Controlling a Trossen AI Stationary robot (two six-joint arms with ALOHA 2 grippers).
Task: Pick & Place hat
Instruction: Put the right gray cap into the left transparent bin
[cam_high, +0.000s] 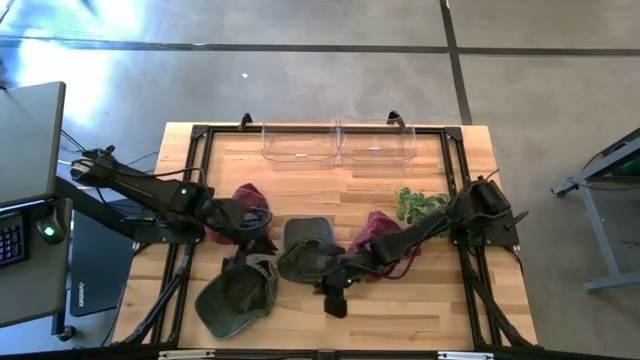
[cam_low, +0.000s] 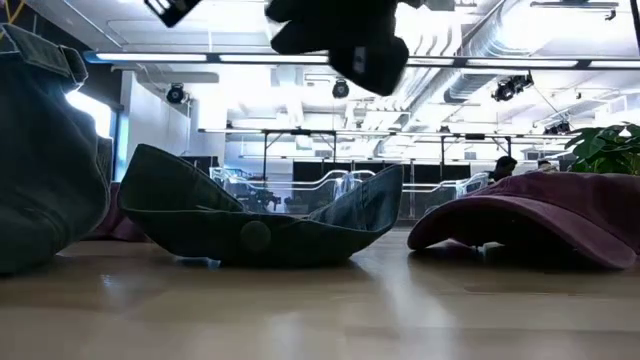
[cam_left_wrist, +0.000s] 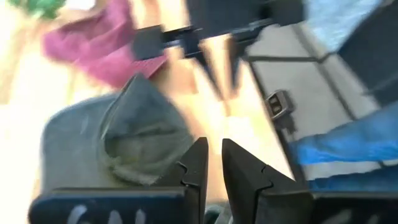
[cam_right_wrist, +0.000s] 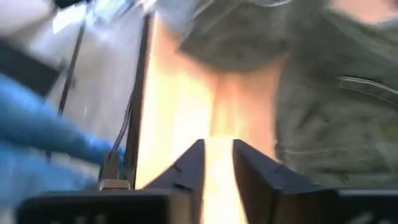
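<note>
Both arms reach in near the grey cap (cam_high: 305, 248) mid-table, with the grippers well above the tabletop. The left gripper (cam_left_wrist: 214, 163) and right gripper (cam_right_wrist: 217, 163) show narrow gaps, holding nothing. The cap is soft, crumpled cloth.

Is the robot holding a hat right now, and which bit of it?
No. The left gripper has only a thin empty gap between its fingers, and the right gripper shows bare table through its gap. The green hat lies loose.

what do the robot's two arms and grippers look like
Both arms are dark, nearly black, built of slim jointed links with cables along them. The left arm carries a small green light near a joint. Each gripper, left gripper and right gripper, ends in two flat black fingers with notched, stepped inner edges.
</note>
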